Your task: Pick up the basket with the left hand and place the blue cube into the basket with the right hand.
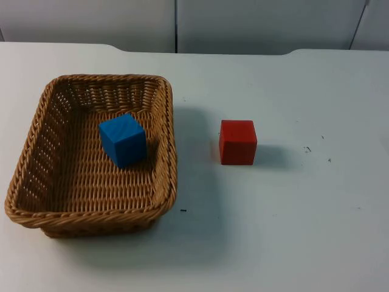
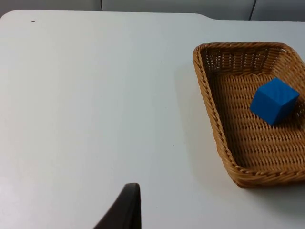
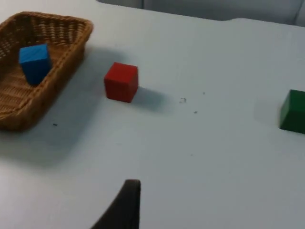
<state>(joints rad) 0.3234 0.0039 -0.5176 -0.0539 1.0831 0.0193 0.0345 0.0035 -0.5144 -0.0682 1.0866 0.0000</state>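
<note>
Although the task asks for the blue cube (image 1: 123,140) to go into the basket (image 1: 36,137), we find it already lying there, tilted on the woven floor toward the far wall, with the basket resting on the white surface (image 1: 279,231). From the left tool (image 2: 125,210) the basket sits well off to one side and ahead, its near corner closest to us; from the right tool (image 3: 125,205) it lies ahead and well away to the other side. We see a single black fingertip of each tool, so we cannot tell how far either is open, and nothing appears to be held. The left arm seems to wait while the right one moves, both drawn back from the objects. A red cube (image 1: 237,142) stands on the surface just beside the basket, between it and the right tool, and a green cube (image 3: 293,110) lies well apart. We judge the placing done and the lift not underway. Next, the left tool would need to reach across to the basket's rim and close on it.
</note>
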